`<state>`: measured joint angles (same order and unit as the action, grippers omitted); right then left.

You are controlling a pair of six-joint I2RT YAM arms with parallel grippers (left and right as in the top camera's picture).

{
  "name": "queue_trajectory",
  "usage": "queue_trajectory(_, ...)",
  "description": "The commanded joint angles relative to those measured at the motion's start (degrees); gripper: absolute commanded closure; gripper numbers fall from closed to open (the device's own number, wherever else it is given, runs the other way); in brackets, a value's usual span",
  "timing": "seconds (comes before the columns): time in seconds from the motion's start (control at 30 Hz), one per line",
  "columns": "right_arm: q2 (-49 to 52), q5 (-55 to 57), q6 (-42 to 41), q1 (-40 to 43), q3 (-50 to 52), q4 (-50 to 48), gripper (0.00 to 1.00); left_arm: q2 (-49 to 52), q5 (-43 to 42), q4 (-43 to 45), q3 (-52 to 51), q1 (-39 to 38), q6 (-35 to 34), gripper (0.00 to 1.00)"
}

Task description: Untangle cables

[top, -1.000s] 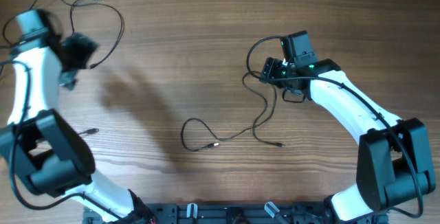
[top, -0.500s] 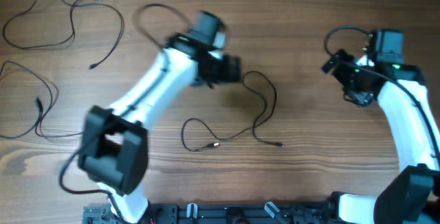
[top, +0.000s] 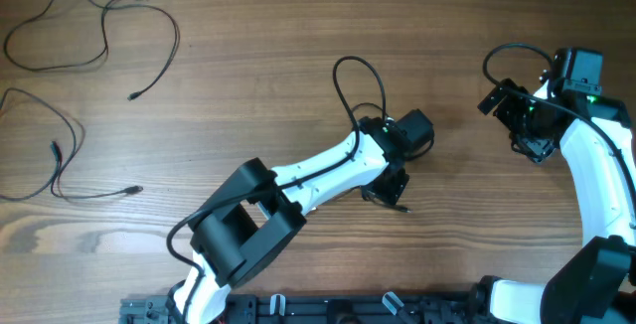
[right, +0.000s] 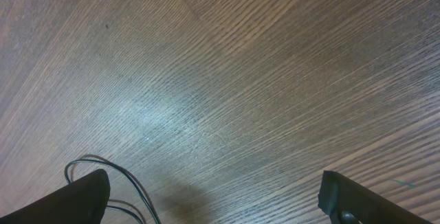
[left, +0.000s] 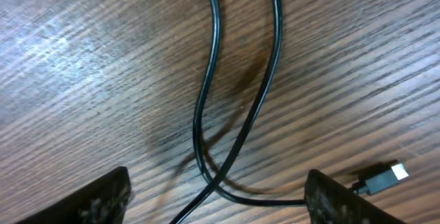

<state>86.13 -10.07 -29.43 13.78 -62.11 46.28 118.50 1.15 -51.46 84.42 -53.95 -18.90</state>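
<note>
Right, my left fingers [left: 103,196] stand wide, low over the middle of the tabletop [left: 82,66]. They straddle two crossing strands of a thin black cable [left: 206,93] without gripping it. Its plug [left: 385,176] lies just beside one finger. My right fingers [right: 357,200] are wide too, holding nothing, near the right edge. Two more cables [top: 176,41] lie by the far-left corner and left edge.
</note>
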Motion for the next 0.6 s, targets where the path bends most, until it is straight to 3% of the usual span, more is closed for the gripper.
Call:
queue_trajectory(0.0, -0.31, -0.11, 0.98, 0.17, -0.87, 0.13, 0.0, 2.45, 1.57, -0.04, -0.13, -0.15, 0.26, 0.21)
queue_trajectory(0.07, -0.31, -0.11, 1.03, 0.17, -0.87, 0.15, 0.0, 4.33, 1.55, 0.0, -0.17, -0.15, 0.24, 0.33)
queue_trajectory(0.1, -0.31, -0.11, 0.98, 0.17, -0.87, 0.17, 0.0, 5.2, 1.53, -0.07, -0.24, -0.15, 0.24, 0.43)
queue_trajectory(0.13, -0.31, -0.11, 1.01, 0.17, -0.87, 0.31, 0.0, 5.75, 1.51, -0.15, -0.24, -0.15, 0.22, 0.6)
queue_trajectory(0.17, -0.31, -0.11, 1.01, 0.17, -0.87, 0.35, 0.0, 6.14, 1.53, -0.46, -0.24, -0.15, -0.07, 0.91)
queue_trajectory(0.2, -0.31, -0.11, 1.01, 0.17, -0.87, 0.46, 0.0, 6.14, 1.6, -0.83, -0.24, -0.15, -0.68, 0.96)
queue_trajectory(0.3, -0.31, -0.11, 0.98, 0.17, -0.83, 0.55, 0.0, 5.29, 9.05, -1.92, -0.13, 0.74, -4.17, 0.96)
queue_trajectory(0.4, -0.31, -0.11, 0.98, 0.17, -0.81, 0.59, 0.0, 2.23, 25.03, -5.09, 0.28, 4.44, -12.07, 0.96)
queue_trajectory(0.57, -0.28, -0.13, 0.92, 0.15, -0.79, 1.18, 0.0, -5.16, 31.74, -4.81, 0.46, 15.74, -9.55, 0.96)
